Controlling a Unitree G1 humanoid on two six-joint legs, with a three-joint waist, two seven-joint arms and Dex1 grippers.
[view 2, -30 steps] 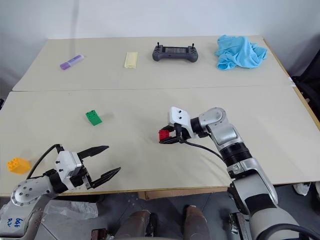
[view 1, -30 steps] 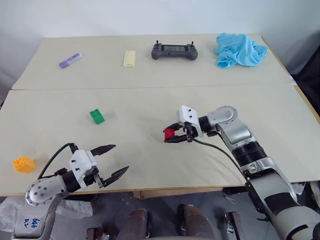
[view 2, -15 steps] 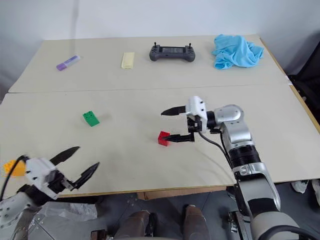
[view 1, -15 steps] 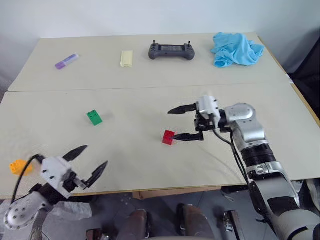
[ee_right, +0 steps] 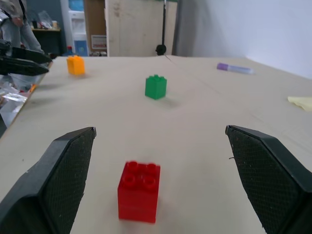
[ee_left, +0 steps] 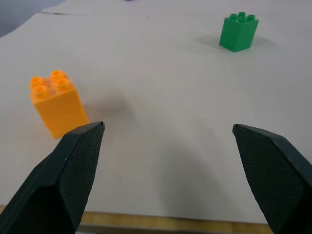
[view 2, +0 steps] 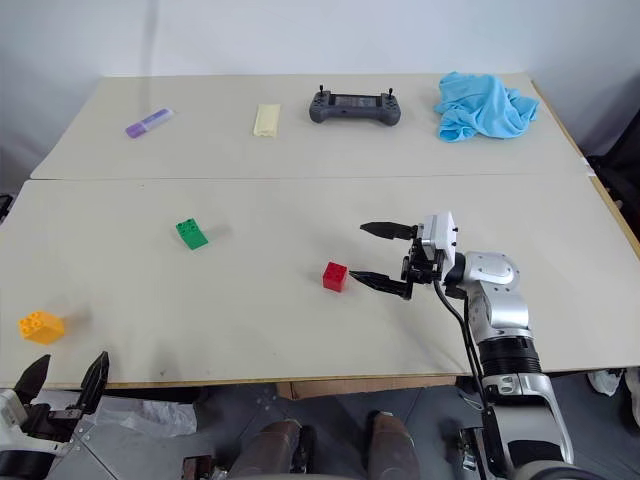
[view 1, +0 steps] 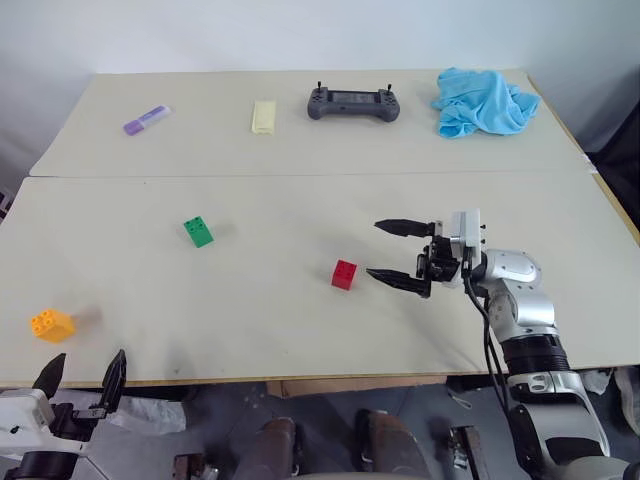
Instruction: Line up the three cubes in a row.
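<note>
Small red plastic studded block [view 1: 343,274] stands upright on the near beige tabletop [view 1: 260,310], right of centre, studs up, nothing touching it. My right gripper [view 1: 395,252] is just beside it on the right, pointing left at it, black fingers spread wide, nothing between them.

Small green plastic studded block [view 1: 197,231] sits well apart, left of and farther back than the red one, turned at a slight angle. Small yellow-orange plastic studded block [view 1: 51,325] is near the table's front-left edge, well away from both. The three lie scattered, no row.

My left gripper [view 1: 82,379] is low at the front edge of the table, near the yellow-orange block, fingers wide apart and empty.

On the far tabletop, left to right: purple marker-like stick [view 1: 146,120], pale yellow flat bar [view 1: 263,116], dark grey handheld controller [view 1: 353,102], crumpled light blue cloth [view 1: 484,101]. A seam runs between the two tabletops.
</note>
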